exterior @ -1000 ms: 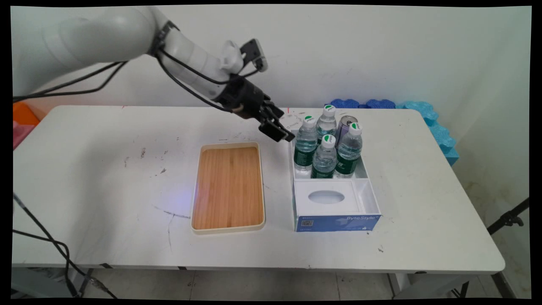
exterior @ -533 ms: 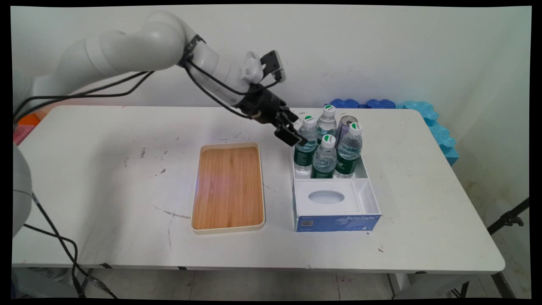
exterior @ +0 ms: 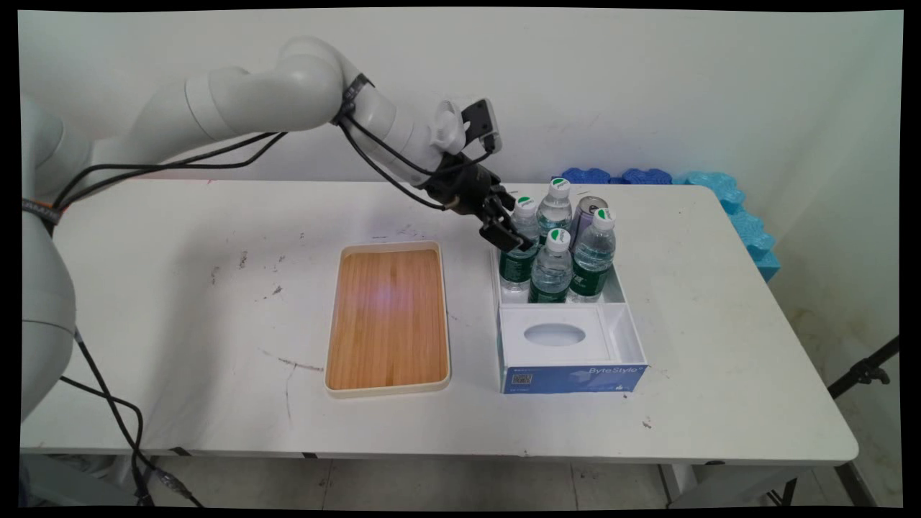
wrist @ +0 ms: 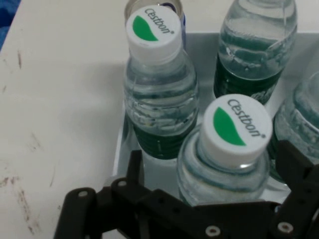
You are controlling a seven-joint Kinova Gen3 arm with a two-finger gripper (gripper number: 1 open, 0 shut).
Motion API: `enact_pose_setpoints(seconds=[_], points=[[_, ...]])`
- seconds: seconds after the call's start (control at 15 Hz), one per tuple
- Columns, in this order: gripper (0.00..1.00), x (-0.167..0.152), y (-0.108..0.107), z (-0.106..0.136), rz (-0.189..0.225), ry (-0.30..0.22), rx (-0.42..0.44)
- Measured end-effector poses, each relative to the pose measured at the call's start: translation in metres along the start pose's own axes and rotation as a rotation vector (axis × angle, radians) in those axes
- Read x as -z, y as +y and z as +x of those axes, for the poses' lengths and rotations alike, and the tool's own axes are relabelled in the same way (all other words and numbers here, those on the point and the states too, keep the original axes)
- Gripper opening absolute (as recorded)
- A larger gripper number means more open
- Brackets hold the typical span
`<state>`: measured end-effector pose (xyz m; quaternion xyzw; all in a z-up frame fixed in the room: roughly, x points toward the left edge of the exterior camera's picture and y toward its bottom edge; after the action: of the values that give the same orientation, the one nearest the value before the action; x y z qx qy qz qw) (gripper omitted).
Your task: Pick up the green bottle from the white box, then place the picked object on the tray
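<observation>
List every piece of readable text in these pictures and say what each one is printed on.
"Cestbon": white cap of the bottle between the gripper fingers.
"Cestbon": cap of the bottle behind it.
"ByteStyle": blue front of the box.
Bottle labels, the can lettering and the box's code square: too small to read.

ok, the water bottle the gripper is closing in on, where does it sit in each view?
Main view: the water bottle stands at the box's far left corner, the gripper at its neck.
Hand view: bottom centre-right, its Cestbon cap between the open fingers.
Shared landmark: the drink can at the back of the box, behind a neighbouring bottle's cap in the hand view.
</observation>
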<state>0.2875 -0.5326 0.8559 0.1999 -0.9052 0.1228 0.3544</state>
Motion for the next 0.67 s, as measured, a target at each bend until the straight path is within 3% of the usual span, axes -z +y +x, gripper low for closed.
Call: enact_pose_setpoints(seconds=[0.13, 0.2, 0.67], points=[[1.0, -0.0054, -0.002, -0.0006, -0.001, 0.0, -0.009], [0.0, -0.0074, -0.0027, -0.0009, -0.002, 0.001, -0.013], [0.0, -0.0082, -0.0021, 0.0003, -0.011, 0.011, -0.027]])
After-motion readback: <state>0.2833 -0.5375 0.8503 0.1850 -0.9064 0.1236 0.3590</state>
